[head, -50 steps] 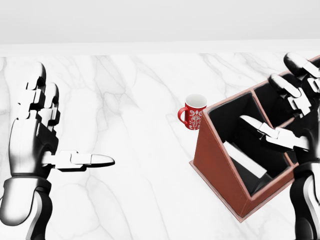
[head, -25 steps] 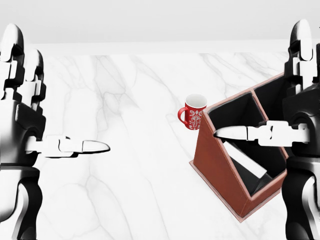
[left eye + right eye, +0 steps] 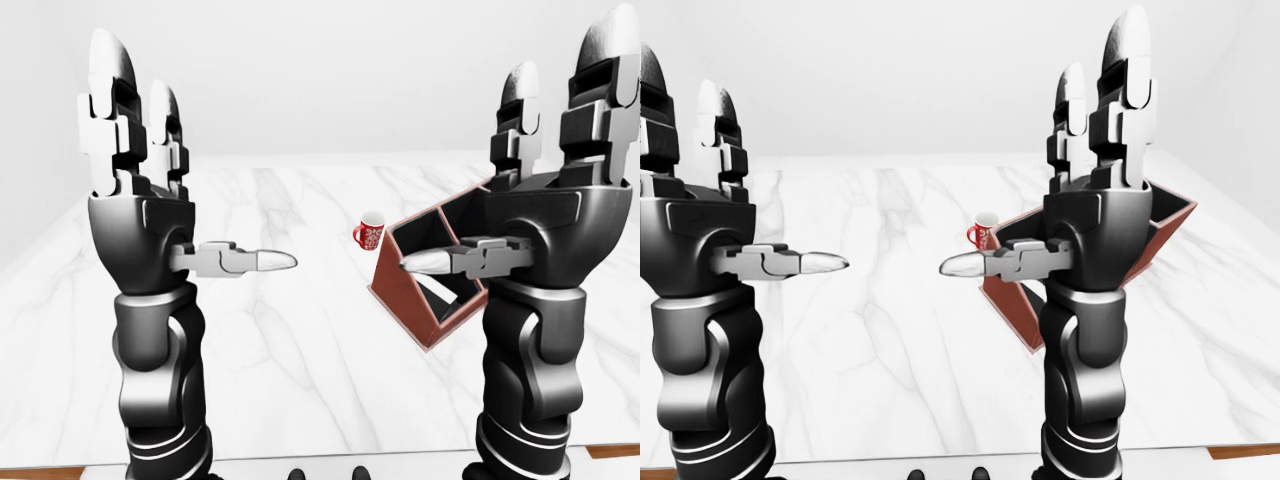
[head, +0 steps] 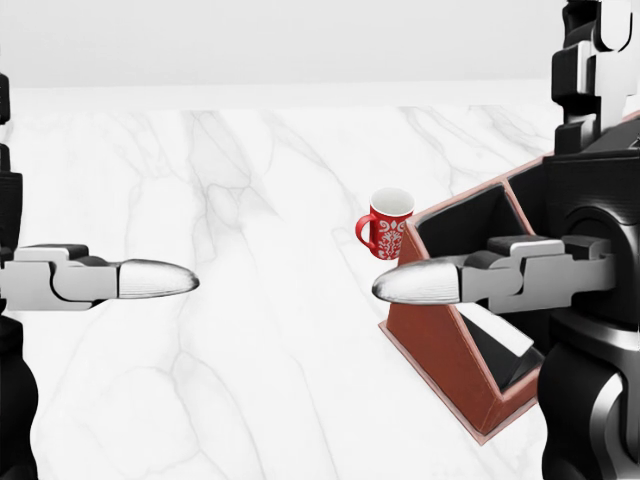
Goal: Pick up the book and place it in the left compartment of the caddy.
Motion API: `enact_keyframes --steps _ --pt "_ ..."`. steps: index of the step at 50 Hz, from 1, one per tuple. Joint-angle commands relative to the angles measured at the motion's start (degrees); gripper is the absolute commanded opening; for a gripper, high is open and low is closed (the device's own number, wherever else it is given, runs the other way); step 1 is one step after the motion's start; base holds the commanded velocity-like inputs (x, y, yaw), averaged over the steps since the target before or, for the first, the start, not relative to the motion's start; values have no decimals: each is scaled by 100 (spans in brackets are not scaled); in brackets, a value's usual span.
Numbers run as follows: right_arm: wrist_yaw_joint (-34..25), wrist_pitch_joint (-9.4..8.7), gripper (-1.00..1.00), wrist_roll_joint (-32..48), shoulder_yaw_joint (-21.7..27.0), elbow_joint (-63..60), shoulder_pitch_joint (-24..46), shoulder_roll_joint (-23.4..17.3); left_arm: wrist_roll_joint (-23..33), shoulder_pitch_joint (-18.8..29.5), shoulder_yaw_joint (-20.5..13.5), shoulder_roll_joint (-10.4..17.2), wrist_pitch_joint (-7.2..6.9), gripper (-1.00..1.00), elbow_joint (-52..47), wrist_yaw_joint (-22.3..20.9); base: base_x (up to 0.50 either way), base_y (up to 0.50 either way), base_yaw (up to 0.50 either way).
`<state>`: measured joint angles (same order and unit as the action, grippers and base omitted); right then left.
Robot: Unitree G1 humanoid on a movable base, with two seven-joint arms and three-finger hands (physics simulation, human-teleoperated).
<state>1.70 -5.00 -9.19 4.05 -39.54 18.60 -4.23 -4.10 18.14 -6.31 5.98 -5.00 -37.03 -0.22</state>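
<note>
The red-brown caddy with a black inside stands at the right of the marble table. A white-edged book leans inside its left compartment, the one nearer the mug, partly hidden behind my right thumb. Both hands are raised, palms facing each other, well above the table. My left hand is open, fingers straight up and thumb pointing right. My right hand is open too, with its thumb pointing left across the caddy. Neither hand holds anything.
A red mug with a white pattern stands just left of the caddy's upper corner. The white marble table stretches left and up to a pale wall. Its near edge runs along the bottom of the left-eye view.
Both hands have risen and come nearer the camera; in the head view the left edge now cuts off my left hand's fingers, and my right hand's fingers run up to the top edge. Book, caddy and mug have not moved.
</note>
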Motion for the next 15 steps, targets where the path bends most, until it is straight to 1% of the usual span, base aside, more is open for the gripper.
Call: enact_keyframes --steps 1,10,15 --pt "-20 0 100 -71 -74 -417 -25 80 -9 -56 -11 -6 0 100 -183 -7 0 0 0" --pt "-33 0 100 -238 -20 -739 -178 50 -12 -69 5 -20 0 100 -275 -2 0 0 0" --pt "-57 0 100 -236 -21 -712 -231 35 8 -89 31 -30 0 100 -242 -11 0 0 0"
